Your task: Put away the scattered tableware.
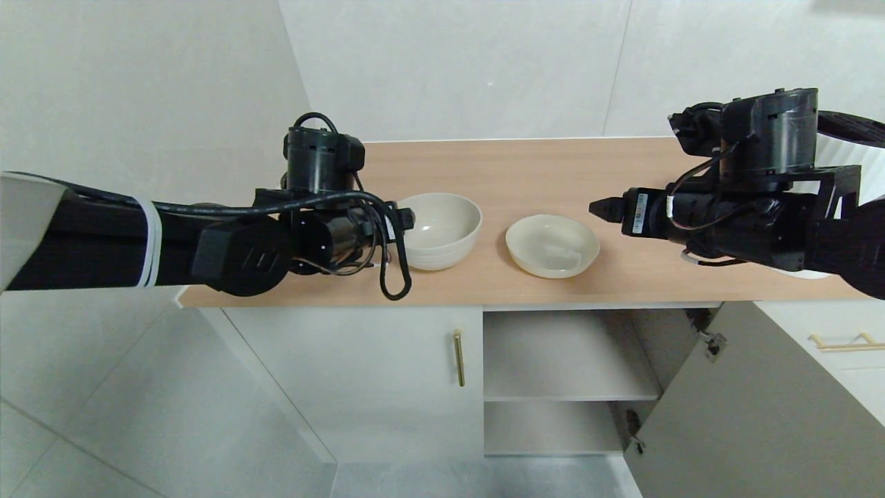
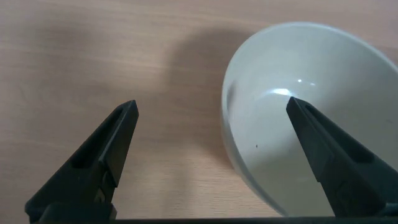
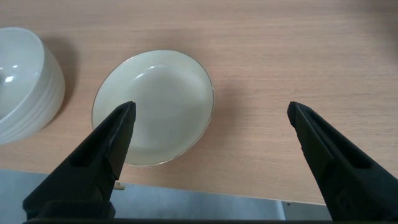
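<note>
- Wide-spread jaws on the black left gripper [image 2: 211,104], clasping nothing: one finger over the hollow of a deep white ceramic bowl with a ribbed outer wall [image 2: 267,143], the other over bare wood beside it, with the bowl's left wall between the two.
- No telling whether either finger touches that wall.
- Equally wide-spread, empty jaws on the black right gripper [image 3: 210,107], held above the counter just right of a shallow cream dish with a thin darker rim line [image 3: 168,106], apart from it.
- Both pieces of tableware upright and empty on a long, light wooden countertop [image 1: 539,166], near its front edge and around the middle of its length.
- Deep bowl on the left, shallow dish on the right, near each other with a gap of bare wood between.
- Left arm in from the left at counter height, right arm in from the right.
- Under the counter, a white cabinet: closed left door with a slim upright brass handle [image 1: 458,356], right door [image 1: 719,415] swung open toward the near right.
- Inside the open half, a white shelf [image 1: 567,397] directly below the shallow dish.
- Pale tiled wall behind the counter.
</note>
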`<state>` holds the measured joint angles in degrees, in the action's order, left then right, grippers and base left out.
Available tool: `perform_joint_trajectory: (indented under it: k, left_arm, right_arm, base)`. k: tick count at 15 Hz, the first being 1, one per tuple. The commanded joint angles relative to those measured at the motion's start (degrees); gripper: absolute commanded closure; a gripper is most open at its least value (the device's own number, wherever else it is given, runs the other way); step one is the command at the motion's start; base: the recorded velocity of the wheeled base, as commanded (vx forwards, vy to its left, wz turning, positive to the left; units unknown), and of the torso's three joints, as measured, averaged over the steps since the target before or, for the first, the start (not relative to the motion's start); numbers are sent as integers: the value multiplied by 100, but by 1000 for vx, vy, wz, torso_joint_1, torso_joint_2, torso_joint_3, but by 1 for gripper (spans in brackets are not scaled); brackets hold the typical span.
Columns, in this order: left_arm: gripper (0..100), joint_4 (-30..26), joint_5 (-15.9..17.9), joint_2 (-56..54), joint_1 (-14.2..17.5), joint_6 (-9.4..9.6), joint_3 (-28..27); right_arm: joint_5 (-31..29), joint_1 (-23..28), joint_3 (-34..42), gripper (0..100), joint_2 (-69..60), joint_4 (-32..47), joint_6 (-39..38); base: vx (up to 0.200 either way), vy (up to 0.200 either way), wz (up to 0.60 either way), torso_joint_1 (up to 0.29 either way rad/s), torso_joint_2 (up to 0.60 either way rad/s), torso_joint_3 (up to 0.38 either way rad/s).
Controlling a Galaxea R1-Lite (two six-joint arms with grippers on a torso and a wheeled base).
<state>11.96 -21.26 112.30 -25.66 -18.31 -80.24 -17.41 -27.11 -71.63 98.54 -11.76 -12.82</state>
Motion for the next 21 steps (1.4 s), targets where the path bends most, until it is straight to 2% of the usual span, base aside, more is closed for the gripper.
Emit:
perform_joint_trajectory:
  k: [1, 4, 5, 8, 12, 14, 18, 21]
  left_arm:
    - [0, 8, -1, 99, 0, -15, -18]
    - [0, 8, -1, 196, 0, -15, -97]
    - [100, 8, 8, 231, 0, -23, -106]
    - [100, 8, 8, 205, -18, -103, -132]
    - [100, -1, 25, -358, -44, -419, 17]
    - [100, 17, 254, -833, -79, -410, 369]
    - [100, 17, 1054, -1536, -106, -419, 887]
    - [100, 17, 1142, -1571, -106, -419, 922]
  right_arm:
    - [1, -5, 0, 0, -10, -1, -1]
    - [-8, -5, 0, 0, -27, -1, -1]
    - [1, -5, 0, 0, -36, -1, -1]
    - [-52, -5, -9, 0, -27, -1, -1]
    - [-52, -5, -26, 0, 25, 7, 8]
    - [-52, 4, -97, 0, 157, 25, 8]
    - [-289, 101, -378, 0, 737, 43, -1]
    - [-360, 224, -571, 0, 1106, 43, -10]
  base:
    - [0, 0, 0, 0, 0, 0]
    - [0, 0, 0, 0, 0, 0]
    - [0, 0, 0, 0, 0, 0]
    - [0, 0, 0, 0, 0, 0]
    - [0, 0, 0, 0, 0, 0]
    - [0, 0, 0, 0, 0, 0]
    - [0, 0, 0, 0, 0, 0]
    - [0, 0, 0, 0, 0, 0]
